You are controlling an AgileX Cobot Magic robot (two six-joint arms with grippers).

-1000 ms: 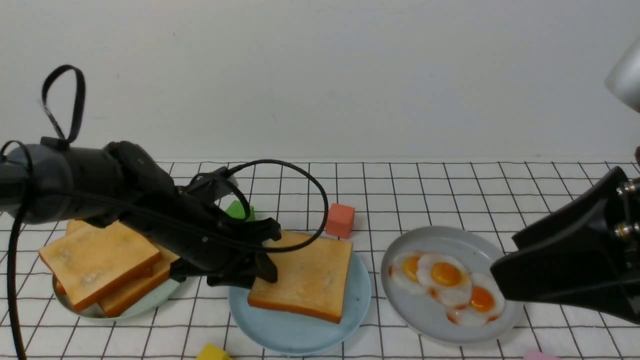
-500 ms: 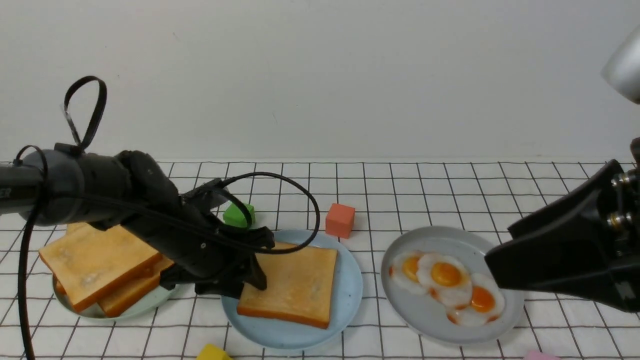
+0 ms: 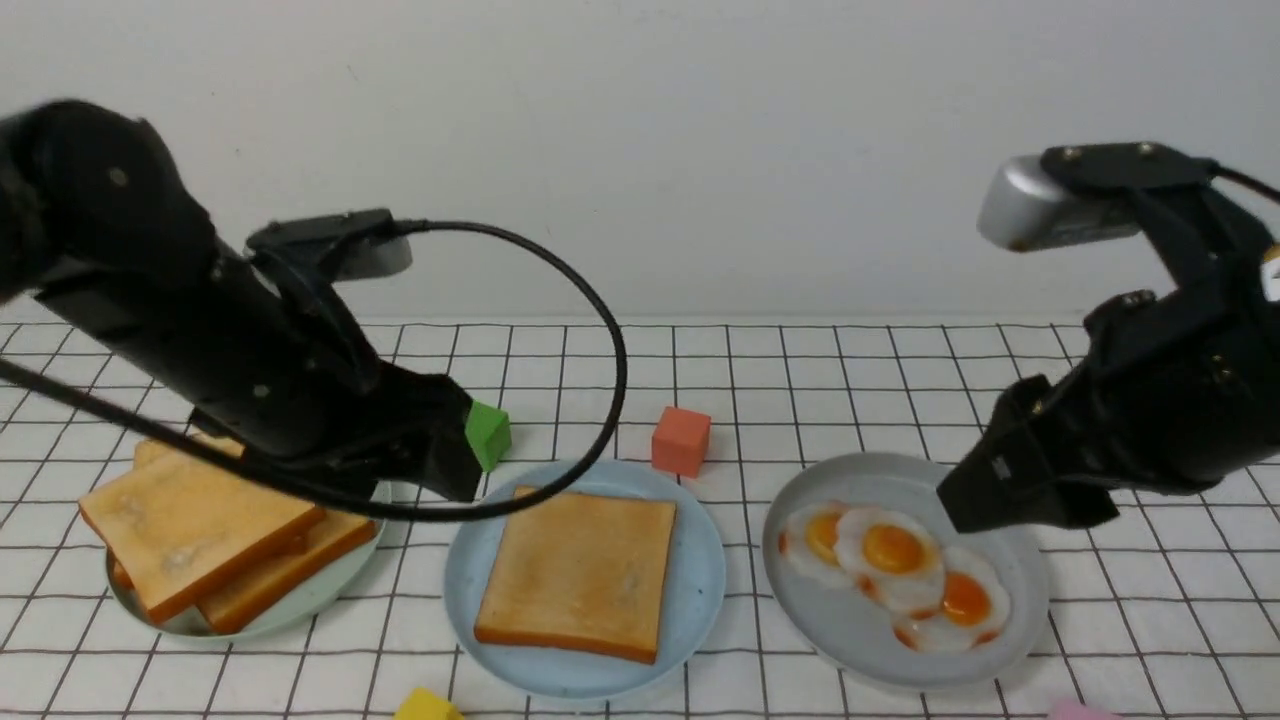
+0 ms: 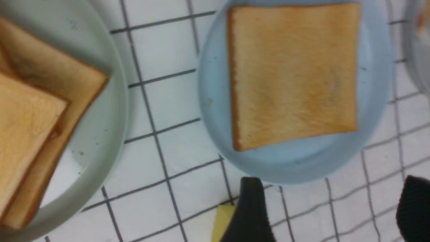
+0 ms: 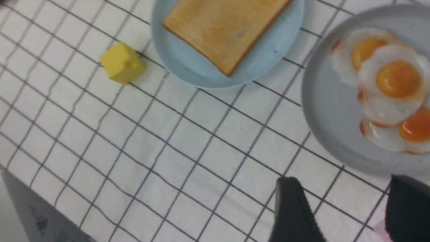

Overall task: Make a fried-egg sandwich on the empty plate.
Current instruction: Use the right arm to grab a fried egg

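Judging by the look of it, only the bottom toast (image 3: 578, 570) was laid flat on the blue plate (image 3: 702, 592), the eggs (image 3: 893, 565) were left waiting on the grey plate (image 3: 850, 632), and the left gripper (image 4: 332, 203) and right gripper (image 5: 347, 205) were spread apart, nothing held.

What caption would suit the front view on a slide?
Toast rests on the blue plate; the left gripper hangs open beside it, the right gripper open by the eggs.

A smooth, matt finish is shown by the round light-blue plate (image 3: 702, 585); the square golden-brown toast slice (image 3: 578, 572) on it looks finely grained. The white grid-lined cloth (image 5: 168, 151) is seen softly wrinkled.
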